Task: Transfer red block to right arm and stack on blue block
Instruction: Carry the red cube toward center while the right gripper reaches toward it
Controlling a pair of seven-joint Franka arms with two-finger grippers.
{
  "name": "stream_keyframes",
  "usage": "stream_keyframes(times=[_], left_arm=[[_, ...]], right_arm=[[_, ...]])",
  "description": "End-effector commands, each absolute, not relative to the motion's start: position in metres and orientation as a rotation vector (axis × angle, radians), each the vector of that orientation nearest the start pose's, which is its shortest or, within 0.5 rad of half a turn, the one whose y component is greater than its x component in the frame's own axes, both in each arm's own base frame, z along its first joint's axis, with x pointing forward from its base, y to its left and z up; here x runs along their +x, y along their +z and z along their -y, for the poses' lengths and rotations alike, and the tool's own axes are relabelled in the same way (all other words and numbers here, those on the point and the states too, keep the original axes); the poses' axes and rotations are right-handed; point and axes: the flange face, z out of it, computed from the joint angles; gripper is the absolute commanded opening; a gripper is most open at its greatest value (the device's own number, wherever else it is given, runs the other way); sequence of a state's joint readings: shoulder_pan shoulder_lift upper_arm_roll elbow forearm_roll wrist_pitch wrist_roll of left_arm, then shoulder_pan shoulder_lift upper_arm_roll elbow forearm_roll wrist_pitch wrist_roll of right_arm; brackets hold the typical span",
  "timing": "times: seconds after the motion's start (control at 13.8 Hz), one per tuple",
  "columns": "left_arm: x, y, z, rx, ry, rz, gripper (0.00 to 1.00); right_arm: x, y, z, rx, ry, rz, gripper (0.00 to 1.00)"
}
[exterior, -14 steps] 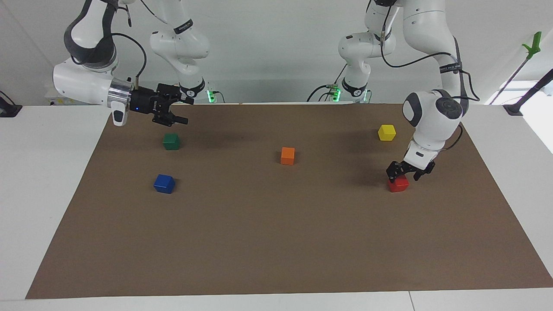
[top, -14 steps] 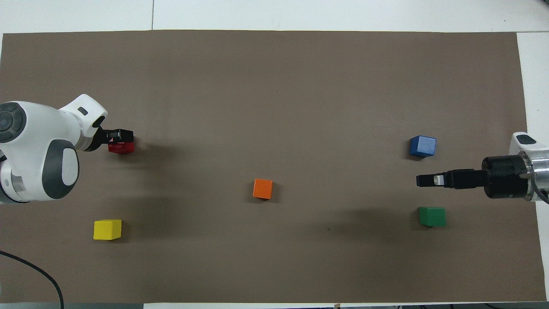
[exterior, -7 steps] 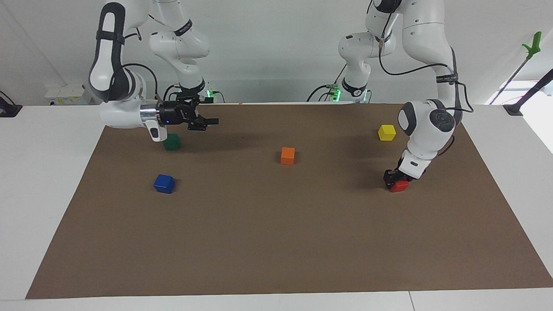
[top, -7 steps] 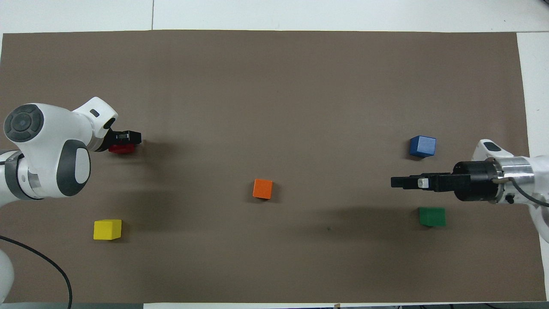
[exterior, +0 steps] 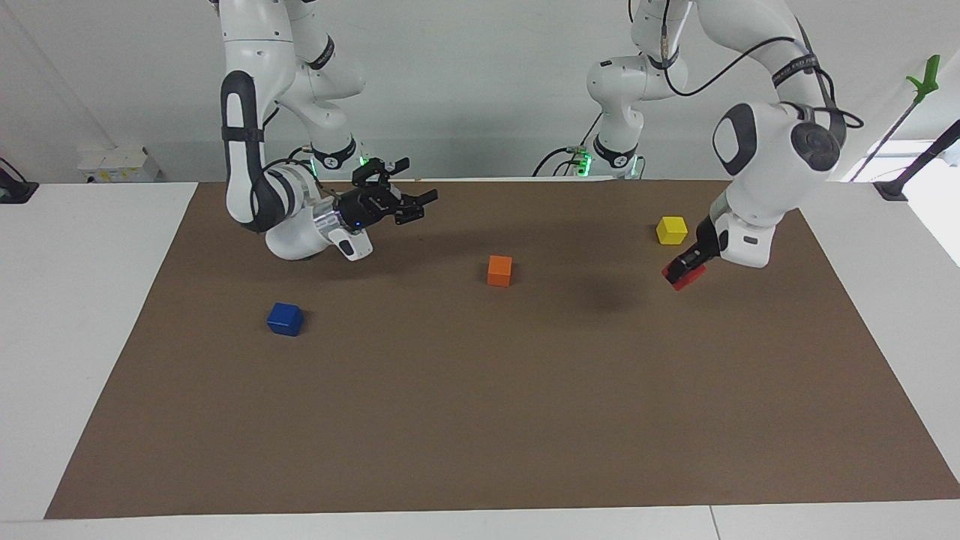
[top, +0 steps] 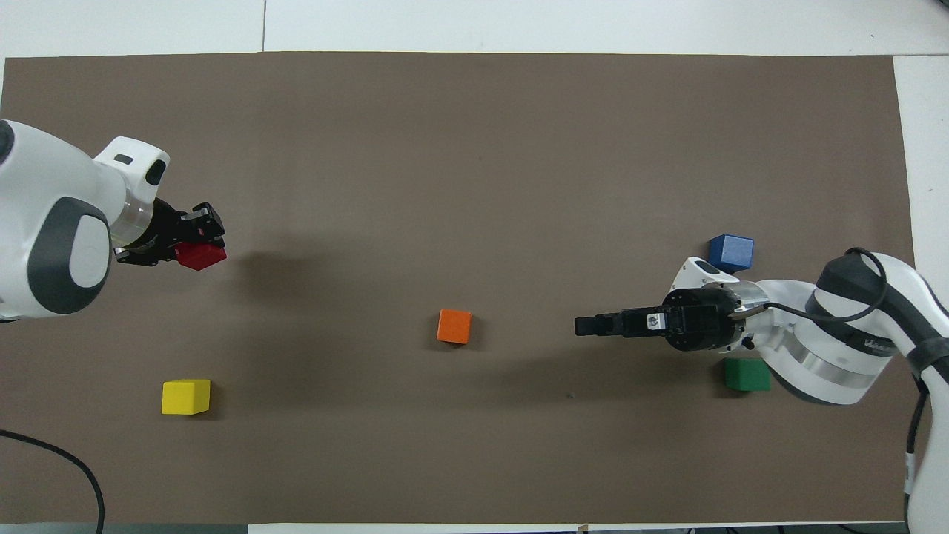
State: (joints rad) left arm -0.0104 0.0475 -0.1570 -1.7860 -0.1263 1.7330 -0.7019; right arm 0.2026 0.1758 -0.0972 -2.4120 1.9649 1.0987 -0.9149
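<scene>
Lifted off the brown mat point(exterior: 480, 420) now — red block point(exterior: 685, 277) clamped, tilted, in the left gripper point(exterior: 684, 268), raised above its former spot. Swung inward too — right gripper point(exterior: 411, 204), fingers spread, reaching toward the table's middle, right arm point(top: 830, 341) folded low over the green block point(top: 745, 375).

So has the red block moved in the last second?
Yes. The left gripper has lifted the red block off the mat; in the facing view it now hangs closer to the unmoved yellow block.
</scene>
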Motion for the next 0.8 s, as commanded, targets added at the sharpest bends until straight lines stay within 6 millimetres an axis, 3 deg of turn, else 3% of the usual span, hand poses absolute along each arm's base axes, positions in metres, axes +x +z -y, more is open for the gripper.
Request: stream_keyframes(times=[0.0, 0.22, 0.36, 0.51, 0.72], left_arm=[[0.528, 0.581, 0.179, -3.031, 0.316, 1.105, 0.0], [0.486, 0.631, 0.245, -2.981, 0.371, 1.436, 0.0], [0.464, 0.638, 0.278, -2.818, 0.425, 1.705, 0.0], [0.458, 0.646, 0.301, -2.624, 0.547, 2.056, 0.0], [0.453, 0.642, 0.324, -2.484, 0.64, 2.35, 0.0]], right_arm=[[0.442, 0.355, -0.196, -0.897, 0.03, 0.004, 1.0], [0.438, 0.355, -0.212, -0.817, 0.028, -0.007, 1.0], [0.432, 0.35, -0.222, -0.777, 0.035, -0.017, 1.0], [0.423, 0.344, -0.238, -0.721, 0.046, -0.029, 1.0], [0.413, 0.342, -0.26, -0.684, 0.028, -0.039, 1.0]])
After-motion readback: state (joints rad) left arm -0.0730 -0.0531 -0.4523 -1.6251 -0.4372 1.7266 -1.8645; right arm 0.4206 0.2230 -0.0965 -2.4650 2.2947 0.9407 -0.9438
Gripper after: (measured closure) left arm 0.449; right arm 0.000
